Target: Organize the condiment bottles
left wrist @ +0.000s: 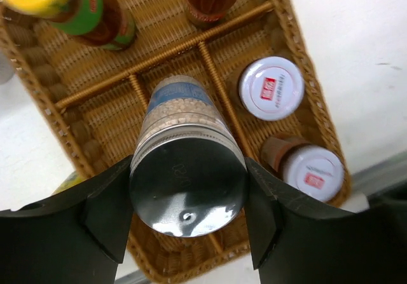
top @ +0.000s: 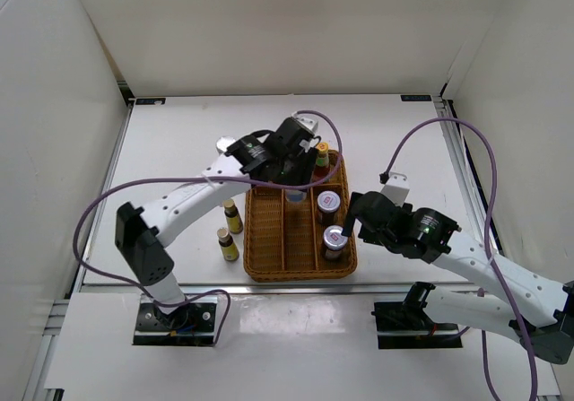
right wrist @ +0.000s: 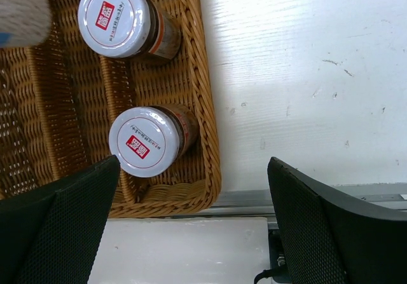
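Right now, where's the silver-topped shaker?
Left wrist view: the silver-topped shaker is in the left gripper, over the wicker tray's middle, left of two white-lidded jars.

Tray (left wrist: 159, 17): woven wicker, rough, matt. Shaker (left wrist: 181, 112): clear body, lid smooth shiny metal. Jars (right wrist: 145, 145): glossy printed lids. Surface (right wrist: 305, 74): matt white, lightly scuffed. Jaws: matt black plastic.

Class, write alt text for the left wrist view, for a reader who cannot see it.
The left tool grips a silver-topped shaker over a wicker tray; two lidded jars sit in its right compartment, two green-labelled bottles stand beyond.
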Controlling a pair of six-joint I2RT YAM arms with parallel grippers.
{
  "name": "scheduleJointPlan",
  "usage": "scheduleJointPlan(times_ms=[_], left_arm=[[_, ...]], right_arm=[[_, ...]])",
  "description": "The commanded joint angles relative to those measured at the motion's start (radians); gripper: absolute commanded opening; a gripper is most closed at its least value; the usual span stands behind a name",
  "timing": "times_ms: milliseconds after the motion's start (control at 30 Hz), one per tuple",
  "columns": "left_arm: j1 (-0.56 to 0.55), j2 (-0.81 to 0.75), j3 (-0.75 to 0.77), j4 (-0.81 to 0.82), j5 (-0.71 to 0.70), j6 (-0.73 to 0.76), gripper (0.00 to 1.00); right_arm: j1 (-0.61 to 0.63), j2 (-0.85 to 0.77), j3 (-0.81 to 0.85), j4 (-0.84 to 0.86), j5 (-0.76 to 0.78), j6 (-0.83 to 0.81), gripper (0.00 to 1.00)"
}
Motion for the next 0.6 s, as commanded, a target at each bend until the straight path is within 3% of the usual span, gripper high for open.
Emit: scheduleJointPlan(times_ms=[0, 100, 233, 367, 567], left_arm=[[-0.001, 0.042, -0.028, 0.105, -0.030, -0.013, 0.36], [0.008, 0.071, -0.046, 0.142, -0.012, -0.013, 0.36], [0.008, 0.113, -0.068, 0.162, -0.002, -0.022, 0.48], [0.017, 0.127, -0.068, 0.162, 0.008, -0.031, 0.77], [0.027, 0.067, 0.001, 0.126, 0.016, -0.031, 1.00]], right_arm=[[-0.001, -0.002, 0.005, -0.018, 0.044, 0.030, 1.00], [-0.001, -0.002, 0.005, -0.018, 0.044, 0.030, 1.00], [-0.001, -0.002, 0.005, -0.018, 0.044, 0.030, 1.00], [-0.001, -0.002, -0.004, -0.018, 0.044, 0.030, 1.00], [-0.001, -0.002, -0.004, -0.018, 0.044, 0.030, 1.00]])
